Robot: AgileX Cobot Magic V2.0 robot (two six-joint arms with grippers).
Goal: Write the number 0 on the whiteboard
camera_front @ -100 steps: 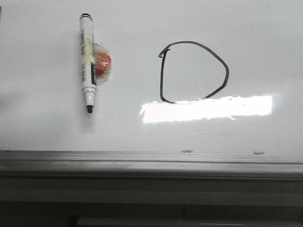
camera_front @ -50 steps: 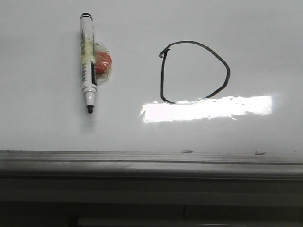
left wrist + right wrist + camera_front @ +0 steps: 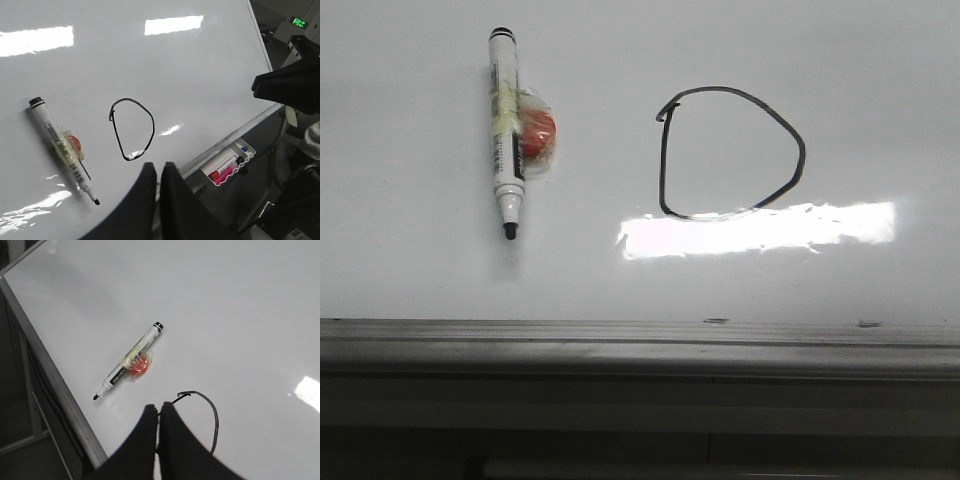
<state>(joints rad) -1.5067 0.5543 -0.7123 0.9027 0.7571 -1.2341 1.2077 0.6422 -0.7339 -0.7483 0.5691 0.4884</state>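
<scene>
The number 0 [image 3: 732, 152] is a thin black D-like closed loop drawn on the whiteboard [image 3: 400, 270]; it also shows in the left wrist view [image 3: 132, 129] and partly in the right wrist view [image 3: 205, 415]. An uncapped marker [image 3: 505, 130] with an orange blob taped to it lies flat on the board, left of the loop [image 3: 62, 147] [image 3: 129, 362]. My left gripper [image 3: 157, 167] is shut and holds nothing, raised off the board near its lower edge. My right gripper [image 3: 159, 409] is shut and empty too, above the loop's left side.
A grey metal ledge [image 3: 640, 345] runs along the board's lower edge. A bright glare strip [image 3: 760, 228] lies just below the loop. A small tray with spare markers [image 3: 227, 167] hangs below the ledge. The other arm's dark body [image 3: 292, 85] looms beside the board.
</scene>
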